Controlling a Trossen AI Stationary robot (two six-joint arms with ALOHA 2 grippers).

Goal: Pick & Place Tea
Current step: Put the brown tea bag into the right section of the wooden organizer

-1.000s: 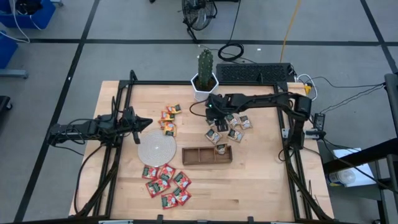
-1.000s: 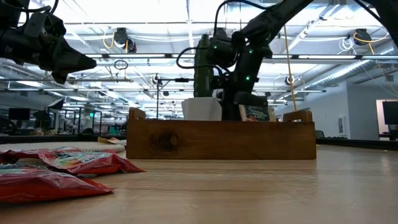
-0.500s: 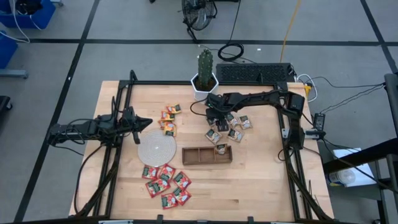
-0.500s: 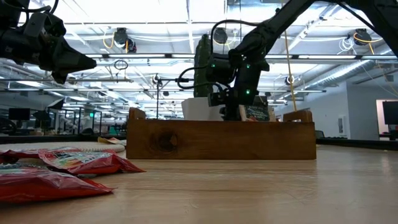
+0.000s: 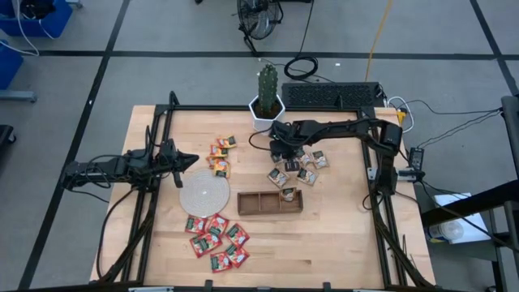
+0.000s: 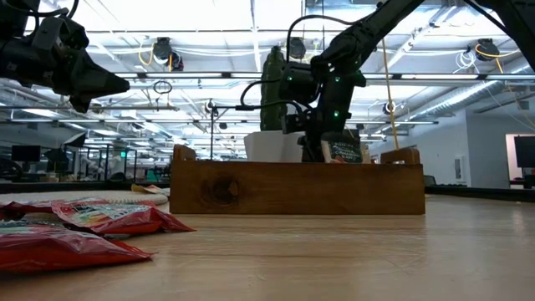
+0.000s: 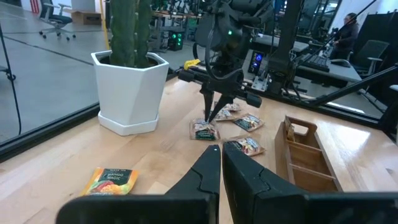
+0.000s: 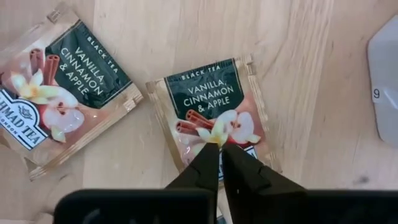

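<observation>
We note the tabletop (image 5: pixel 340 227) first, wood, with the long brown tray (image 5: pixel 270 203) near its middle and the potted cactus (image 5: pixel 267 97) at the far edge. Left arm waits at the left side beside the round grey disc (image 5: pixel 203 193), left gripper (image 5: pixel 193 158) clenched on nothing. Right arm reaches in from the right; right gripper (image 5: pixel 280 151) sits low among the whitish sachets (image 5: pixel 302 166) just beyond the tray. In the right wrist view its jaws have come together over one vanilla-cinnamon sachet (image 8: pixel 214 112), tips at the edge closest to the camera; we cannot tell that the sachet is actually pinched. A second, like sachet (image 8: pixel 65 93) lies just beside it. Orange-yellow sachets (image 5: pixel 220 156) lie left of centre, red ones (image 5: pixel 217 238) near the front. We judge these packets very light, thin, limp and slick-faced, lying flat on wood. Best hold looks like the crimped border, pinched edge-on; a flat grip mid-face would likely slide.
</observation>
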